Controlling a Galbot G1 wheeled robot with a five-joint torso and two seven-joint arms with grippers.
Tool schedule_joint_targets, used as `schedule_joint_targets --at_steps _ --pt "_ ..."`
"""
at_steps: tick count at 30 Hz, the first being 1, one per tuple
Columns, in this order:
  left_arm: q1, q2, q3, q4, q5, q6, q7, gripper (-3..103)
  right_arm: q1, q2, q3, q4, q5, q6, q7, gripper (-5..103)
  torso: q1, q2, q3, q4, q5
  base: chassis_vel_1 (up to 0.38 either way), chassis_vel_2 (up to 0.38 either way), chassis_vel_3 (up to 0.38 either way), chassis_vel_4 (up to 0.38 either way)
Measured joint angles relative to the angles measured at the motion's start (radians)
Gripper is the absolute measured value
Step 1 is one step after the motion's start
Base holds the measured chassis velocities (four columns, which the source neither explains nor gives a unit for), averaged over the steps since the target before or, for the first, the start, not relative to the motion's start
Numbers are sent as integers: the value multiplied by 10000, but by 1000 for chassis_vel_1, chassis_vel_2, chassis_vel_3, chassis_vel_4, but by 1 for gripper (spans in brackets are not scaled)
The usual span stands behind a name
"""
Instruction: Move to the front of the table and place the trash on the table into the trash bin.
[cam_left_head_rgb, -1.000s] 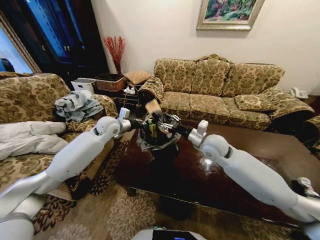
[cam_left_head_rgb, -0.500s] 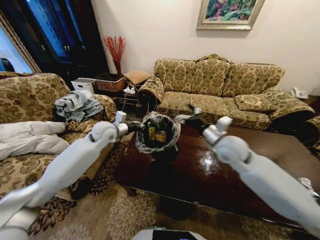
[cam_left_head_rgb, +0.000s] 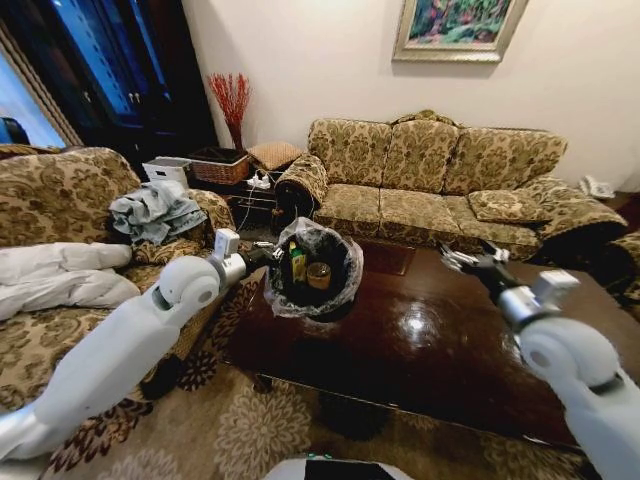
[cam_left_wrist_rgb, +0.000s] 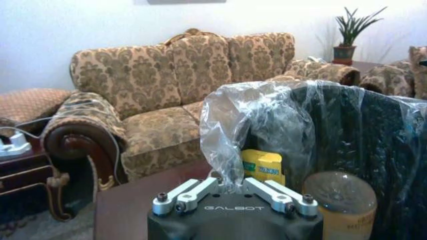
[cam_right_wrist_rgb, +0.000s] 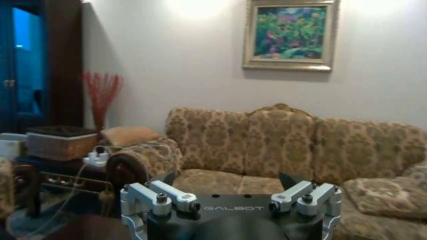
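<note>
left gripper (cam_left_head_rgb: 268, 254) is clamped on the trash bin (cam_left_head_rgb: 312, 292) bag rim, bin tilted over the table (cam_left_head_rgb: 420, 350); right gripper (cam_left_head_rgb: 462, 257) hangs open, empty

Head view high; wrist views sofa-facing (cam_left_wrist_rgb: 180, 80).

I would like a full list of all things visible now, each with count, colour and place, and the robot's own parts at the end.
trash bin: one, black with clear bag, on the table's far-left part, tilted toward the camera.
trash: a yellow-labelled item and an amber jar, inside the bin.
table: one, glossy dark brown, centre.
sofas: three, floral beige, behind the table, at the left and at the right edge.
painting: one, gold-framed, on the wall.
wicker basket: one, brown, far left by the wall.
left gripper: one, shut on the bag at the bin's rim.
right gripper: one, open, above the table's far right.
</note>
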Motion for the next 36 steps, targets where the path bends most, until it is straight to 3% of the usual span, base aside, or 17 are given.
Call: schedule_joint_targets --at_steps 15,21,36 --pt "174 -130 -144 -87 -2 -131 38 2 -319 384 -9 540 -449 -91 36 100 2 0 1 1 -3 -160 -186 65 87" --pt "204 -192 -105 -139 -100 -254 9 2 -443 471 -109 670 -573 -99 59 100 4 -2 3 -9 4 -289 -328 133 173" --pt "742 -252 -559 -447 -281 -272 -273 2 -576 474 -476 985 -739 -191 200 100 2 -1 2 0 -7 -267 -315 261 313"
